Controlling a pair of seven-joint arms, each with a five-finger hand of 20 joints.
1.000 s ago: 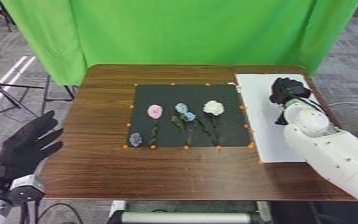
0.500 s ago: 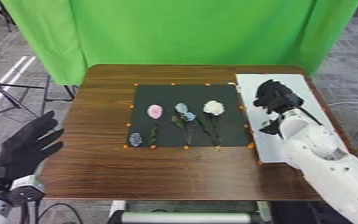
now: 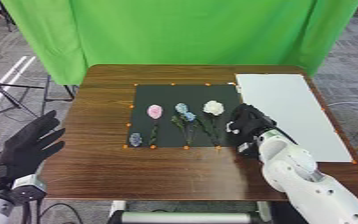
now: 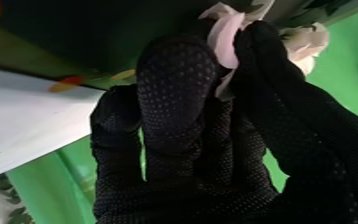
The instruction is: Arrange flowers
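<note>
My right hand [image 3: 250, 125] pinches a pale flower [image 4: 223, 42] at 3 o'clock on the mat [image 3: 169, 92]. Around its centre, the white flower [image 3: 214, 107] lies at 2, the pink flower [image 3: 155, 111] at 9. My left hand [image 3: 23, 150], open, hangs beyond 8.

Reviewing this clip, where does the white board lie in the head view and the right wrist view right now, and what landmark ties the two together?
Head view: the white board lies on the robot's right side of the table, beside the dark mat.
Right wrist view: the white board is beside the right hand.
Shared landmark: the green curtain, also behind the hand in the wrist view.
</note>
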